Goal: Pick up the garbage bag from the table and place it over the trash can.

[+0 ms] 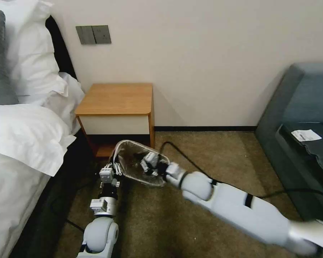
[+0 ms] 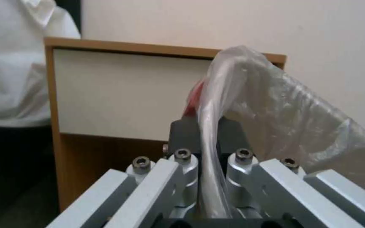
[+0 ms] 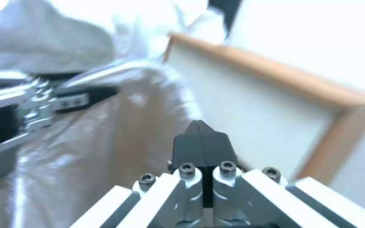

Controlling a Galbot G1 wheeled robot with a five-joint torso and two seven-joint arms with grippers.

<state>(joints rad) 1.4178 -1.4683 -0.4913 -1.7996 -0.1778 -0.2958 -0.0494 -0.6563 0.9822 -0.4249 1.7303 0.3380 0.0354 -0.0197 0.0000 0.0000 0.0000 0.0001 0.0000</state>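
Observation:
The garbage bag (image 1: 127,157) hangs spread open just in front of the table (image 1: 115,98), low over the carpet. My left gripper (image 1: 115,168) is shut on the bag's near-left edge. In the left wrist view a strip of the bag (image 2: 250,95) with a red band runs between the dark fingers (image 2: 182,133) of that gripper (image 2: 208,123). My right gripper (image 1: 149,163) reaches into the bag's mouth from the right. Its fingertips (image 3: 199,133) are pressed together with nothing seen between them, beside the bag (image 3: 85,152) and facing the white drawer front (image 3: 254,120). The trash can is hidden.
A bed with white linen (image 1: 21,136) fills the left side. A grey-blue sofa (image 1: 301,118) stands at the right. A black cable (image 1: 183,154) crosses the brown carpet (image 1: 219,154) behind my right arm. Wall switches (image 1: 93,34) sit above the table.

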